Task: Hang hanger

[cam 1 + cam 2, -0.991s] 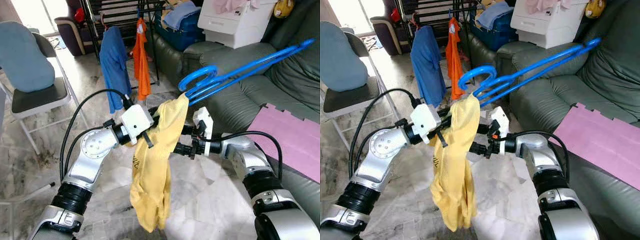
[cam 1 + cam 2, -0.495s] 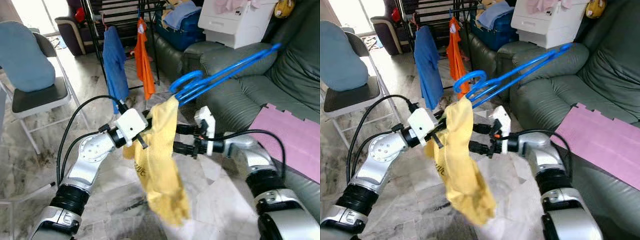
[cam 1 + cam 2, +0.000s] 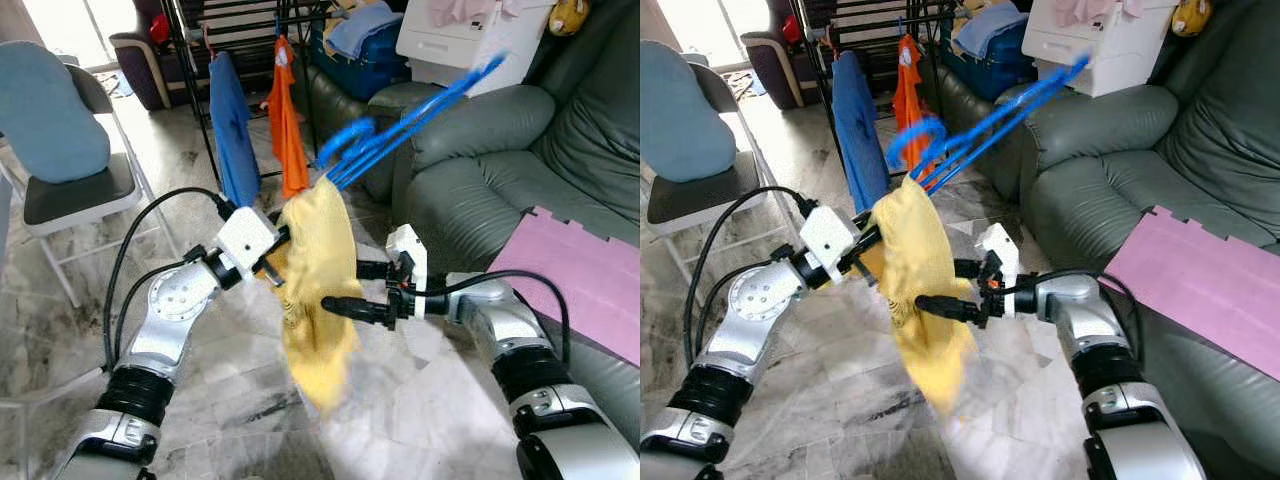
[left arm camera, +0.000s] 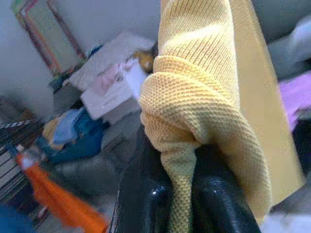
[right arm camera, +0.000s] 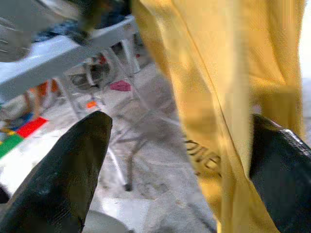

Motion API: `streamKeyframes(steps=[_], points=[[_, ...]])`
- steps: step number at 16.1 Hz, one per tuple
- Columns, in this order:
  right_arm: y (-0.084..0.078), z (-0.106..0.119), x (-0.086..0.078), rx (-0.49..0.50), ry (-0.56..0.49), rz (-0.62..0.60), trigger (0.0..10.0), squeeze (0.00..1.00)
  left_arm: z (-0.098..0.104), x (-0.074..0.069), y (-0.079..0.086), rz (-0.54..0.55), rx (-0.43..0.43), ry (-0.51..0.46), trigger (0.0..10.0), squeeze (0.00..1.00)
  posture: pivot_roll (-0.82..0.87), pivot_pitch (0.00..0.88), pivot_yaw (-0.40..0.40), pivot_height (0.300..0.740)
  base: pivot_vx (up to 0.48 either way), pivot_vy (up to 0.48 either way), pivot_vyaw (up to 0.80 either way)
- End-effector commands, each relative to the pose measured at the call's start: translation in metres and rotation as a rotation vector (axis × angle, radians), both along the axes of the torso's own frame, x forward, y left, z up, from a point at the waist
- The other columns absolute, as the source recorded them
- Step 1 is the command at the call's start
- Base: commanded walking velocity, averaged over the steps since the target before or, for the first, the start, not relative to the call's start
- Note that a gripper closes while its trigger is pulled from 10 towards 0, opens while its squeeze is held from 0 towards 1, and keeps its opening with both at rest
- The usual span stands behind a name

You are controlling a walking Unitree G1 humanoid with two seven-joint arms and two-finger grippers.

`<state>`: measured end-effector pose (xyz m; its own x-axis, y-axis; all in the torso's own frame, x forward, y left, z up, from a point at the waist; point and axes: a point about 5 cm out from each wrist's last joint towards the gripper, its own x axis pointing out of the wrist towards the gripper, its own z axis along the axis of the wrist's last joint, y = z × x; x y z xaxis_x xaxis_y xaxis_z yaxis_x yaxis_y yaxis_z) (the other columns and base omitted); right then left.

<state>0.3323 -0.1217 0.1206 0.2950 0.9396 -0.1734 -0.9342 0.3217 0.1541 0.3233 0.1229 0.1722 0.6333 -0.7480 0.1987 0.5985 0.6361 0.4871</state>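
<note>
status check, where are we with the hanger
Left gripper shut on yellow shirt, blue hanger up top. Right gripper open beside the cloth. Drying rack ahead, hanger not hung.

Floor (image 3: 70,330): pale marbled tile, scuffed dark in places. Right: dark green sofa (image 3: 560,150), pink mat (image 3: 580,270) on its near seat. Far left: folding chair (image 3: 70,190) with blue cushion (image 3: 45,110). Far centre: drying rack (image 3: 250,20) carrying blue garment (image 3: 232,130) and orange garment (image 3: 288,120). Daylight enters from far left.
</note>
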Motion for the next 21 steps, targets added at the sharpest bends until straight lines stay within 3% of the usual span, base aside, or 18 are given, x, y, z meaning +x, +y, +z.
streamKeyframes(steps=[1,4,6,8,10,14,16,18,21], points=[[-0.005,0.01,0.012,-0.008,-0.077,-0.106,10.0,0.0,0.026,0.001,0.002,-0.015,-0.035,-0.091,0.0,0.0,-0.05,0.0,0.023,0.74,0.0,0.0,0.0],[-0.027,0.032,0.026,0.069,-0.181,-0.304,10.0,0.0,0.01,0.005,0.016,0.029,0.032,-0.061,0.0,0.0,-0.05,0.0,0.023,0.74,0.0,0.0,0.0],[-0.045,0.042,0.027,0.122,-0.202,-0.356,10.0,0.0,0.001,0.004,0.025,0.034,0.069,-0.03,0.0,0.0,-0.06,0.0,0.031,0.74,0.0,0.0,0.0],[-0.053,0.044,0.03,0.124,-0.212,-0.4,10.0,0.0,-0.004,0.001,0.026,0.005,0.108,-0.014,0.0,0.0,-0.07,0.0,0.039,0.74,0.0,0.0,0.0],[-0.049,0.043,0.033,0.106,-0.22,-0.42,10.0,0.0,-0.005,-0.004,0.018,-0.065,0.125,-0.012,0.0,0.0,-0.06,0.0,0.042,0.74,0.0,0.0,0.0],[-0.021,0.041,0.036,0.099,-0.219,-0.343,10.0,0.0,-0.002,-0.011,0.0,-0.17,0.108,-0.021,0.0,0.0,-0.05,0.0,0.037,0.74,0.0,0.0,0.0],[-0.017,0.042,0.035,0.111,-0.209,-0.313,10.0,0.0,-0.001,-0.011,-0.002,-0.168,0.106,-0.025,0.0,0.0,-0.05,0.0,0.036,0.74,0.0,0.0,0.0],[-0.012,0.038,0.029,0.108,-0.171,-0.207,10.0,0.0,-0.002,-0.009,-0.001,-0.153,0.101,-0.024,0.0,0.0,-0.06,0.0,0.033,0.74,0.0,0.0,0.0],[-0.016,0.03,0.019,0.095,-0.115,-0.111,10.0,0.0,0.0,-0.004,0.002,-0.109,0.083,-0.027,0.0,0.0,-0.06,0.0,0.035,0.74,0.0,0.0,0.0]])
